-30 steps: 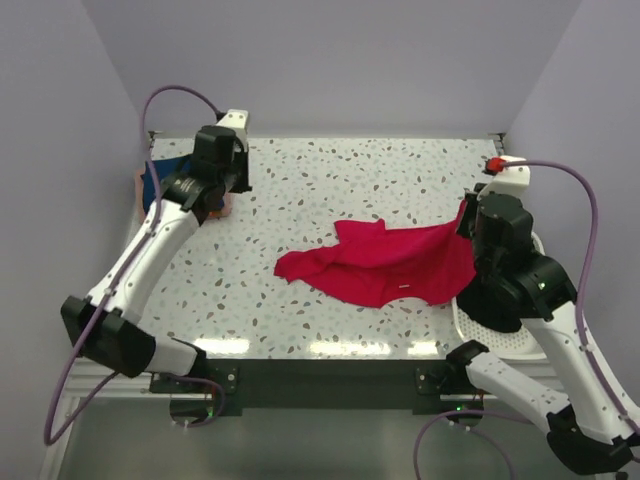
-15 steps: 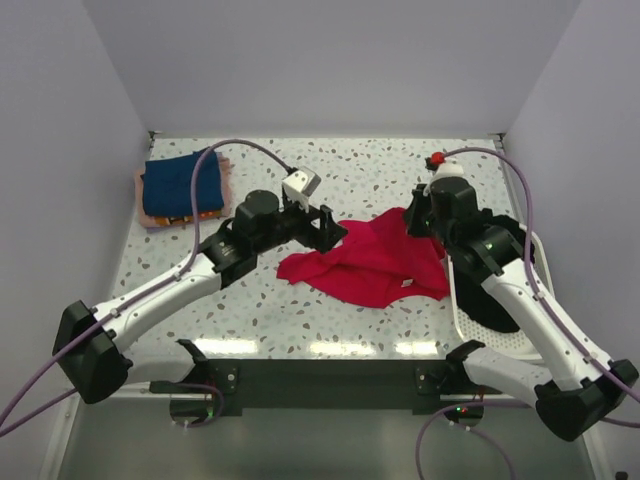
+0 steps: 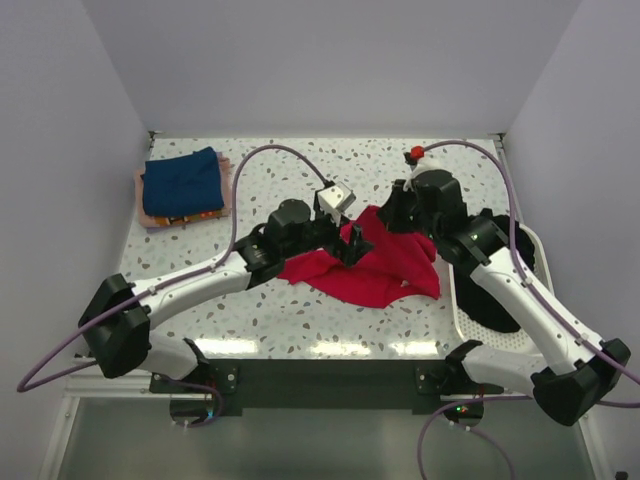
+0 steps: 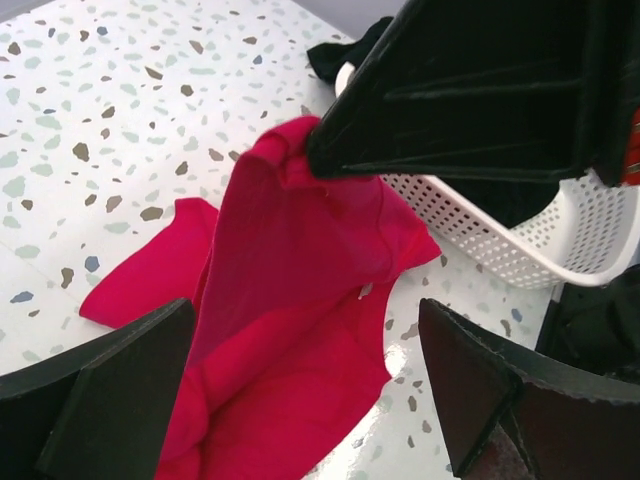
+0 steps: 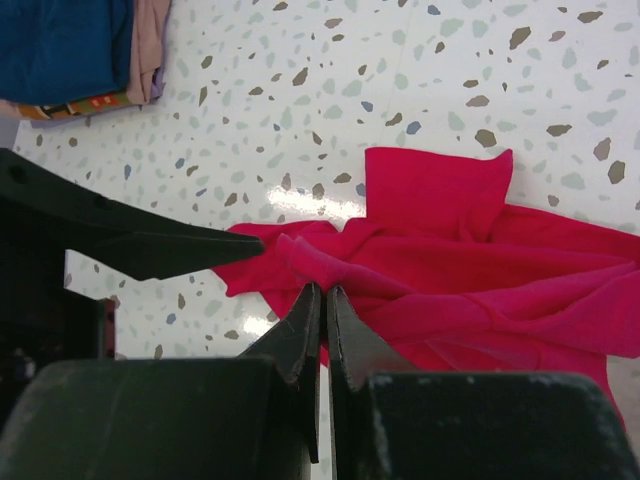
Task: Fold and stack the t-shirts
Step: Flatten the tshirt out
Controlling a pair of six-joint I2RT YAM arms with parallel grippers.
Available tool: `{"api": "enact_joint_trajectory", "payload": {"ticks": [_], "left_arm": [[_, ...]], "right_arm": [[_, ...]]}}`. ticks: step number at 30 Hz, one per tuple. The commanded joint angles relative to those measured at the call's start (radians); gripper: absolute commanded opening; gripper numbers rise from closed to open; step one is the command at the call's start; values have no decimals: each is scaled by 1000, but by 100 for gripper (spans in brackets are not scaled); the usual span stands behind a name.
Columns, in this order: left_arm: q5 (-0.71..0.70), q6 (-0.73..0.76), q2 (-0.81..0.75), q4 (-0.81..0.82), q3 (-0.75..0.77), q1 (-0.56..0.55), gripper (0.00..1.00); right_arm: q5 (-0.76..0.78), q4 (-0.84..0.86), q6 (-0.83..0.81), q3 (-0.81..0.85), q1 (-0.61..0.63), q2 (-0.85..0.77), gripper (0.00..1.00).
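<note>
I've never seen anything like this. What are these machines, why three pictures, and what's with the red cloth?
These are two robot arms bolted at the near edge of a speckled table, each ending in a two-finger gripper. The wide picture is from a fixed camera above and behind them; the other two are from cameras on the wrists. On the table lie a red t-shirt, a folded pile topped by a navy t-shirt, and a white basket holding dark cloth. The right gripper is shut, pinching a fold of the red t-shirt. The left gripper stands open near it, gripping nothing.
</note>
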Motion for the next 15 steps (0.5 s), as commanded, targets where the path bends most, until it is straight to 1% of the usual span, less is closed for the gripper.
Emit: {"api": "enact_joint_trajectory", "payload": {"ticks": [1,4,6,8,10,11,12,13,15], "left_arm": [[-5,80,35,51,53,1,99],[-9,91,49,57,61,1,99],[10,93,68,68,67,2,97],[26,87,95,87,75,2,90],[44,76,122,97,87,1,78],[50,71,131,100,90,1,69],[64,67,137,104,92,2,63],[72,64,147,112,90,2,44],[70,62,147,111,87,2,17]], "right_arm": [[-46,43,17,59,4,-32,0],[-72,27,10,69,4,-37,0],[-92,20,9,74,4,-31,0],[-105,18,10,72,4,-28,0],[-130,18,10,71,4,-31,0],[-135,18,10,69,4,-35,0],[-138,16,10,68,6,-38,0],[-141,16,10,66,6,-40,0],[-138,9,9,62,6,-51,0]]}}
